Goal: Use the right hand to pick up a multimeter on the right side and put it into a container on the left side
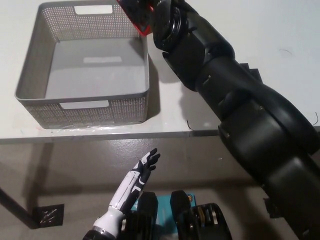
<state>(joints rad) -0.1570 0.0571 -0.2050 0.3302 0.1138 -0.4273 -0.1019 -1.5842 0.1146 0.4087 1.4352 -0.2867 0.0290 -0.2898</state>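
While the white left hand [142, 170] hangs open with fingers apart below the table [280, 30] edge, nearer than the basket [82, 107], the black right hand [160, 15] is clamped on the red multimeter [136, 12] above the basket's far right corner.

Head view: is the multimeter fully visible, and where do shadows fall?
Head view: the multimeter is cut off by the top edge, mostly hidden by the right hand; the container casts a shadow on the table to its right.
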